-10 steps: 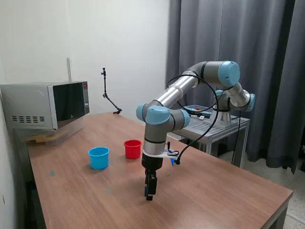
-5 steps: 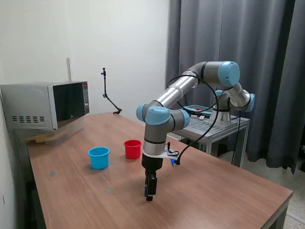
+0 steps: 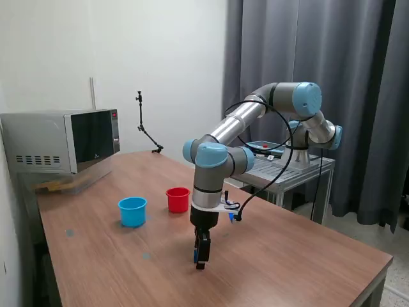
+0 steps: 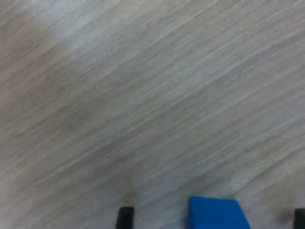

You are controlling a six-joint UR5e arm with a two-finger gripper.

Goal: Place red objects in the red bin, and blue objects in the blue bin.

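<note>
My gripper points straight down with its tips at the wooden table, in front of the cups. In the wrist view my gripper is open. One dark fingertip and the other at the frame's edge stand wider apart than a blue cube that lies between them, untouched. That blue cube shows as a small blue patch beside the fingers in the exterior view. The red bin and the blue bin stand upright side by side, beyond the gripper. No red objects are in view.
A microwave sits at the table's far corner on the exterior view's left. A thin black stand rises at the back edge. A metal cart with small items stands under the arm's base.
</note>
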